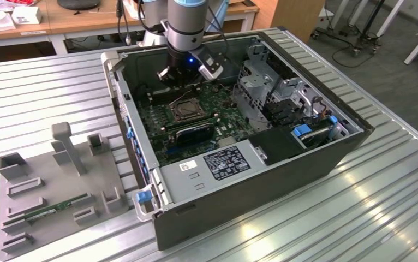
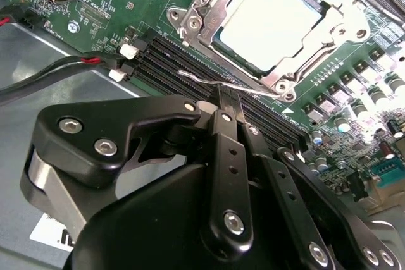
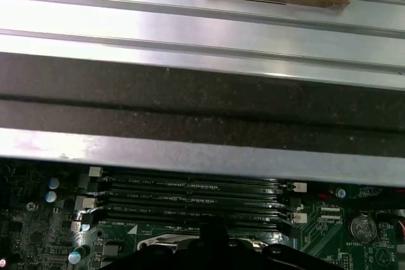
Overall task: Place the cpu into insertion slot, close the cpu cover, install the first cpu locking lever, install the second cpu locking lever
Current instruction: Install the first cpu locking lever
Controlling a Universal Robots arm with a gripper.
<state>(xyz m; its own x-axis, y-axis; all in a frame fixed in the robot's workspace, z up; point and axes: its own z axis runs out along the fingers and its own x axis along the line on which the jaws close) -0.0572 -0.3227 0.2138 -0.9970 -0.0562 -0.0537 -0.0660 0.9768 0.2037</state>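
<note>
The gripper (image 2: 229, 96) is clenched: in the second wrist view its black fingers (image 2: 226, 156) meet at the tips with no visible gap. The tips sit at a thin silver locking lever (image 2: 218, 82), a bent wire that runs along the edge of the socket frame above the black memory slots (image 2: 190, 67). Whether the fingers pinch the wire or only touch it cannot be told.

The cpu (image 2: 269, 23) lies in the insertion slot (image 2: 250, 61), its pale metal face showing flat through the cut-out of the cpu cover (image 2: 209, 11). The cover is down over the chip, framing it on all visible sides. In the exterior view the socket (image 1: 182, 111) sits near the middle of the green motherboard (image 1: 224, 117).

The arm (image 1: 183, 30) descends steeply into the open computer case (image 1: 267, 180) from the far side of the exterior view, its wrist low over the board just beyond the socket.

The case lies on its side on a slatted metal table (image 1: 383, 218). A drive cage (image 1: 267, 87) stands toward the exterior view's right of the board. A grey fixture tray (image 1: 49, 185) with upright posts lies on the table at the exterior view's left, holding a green memory stick (image 1: 56, 210). In the first wrist view the case wall (image 3: 202, 99) runs across just beyond the memory slots.
</note>
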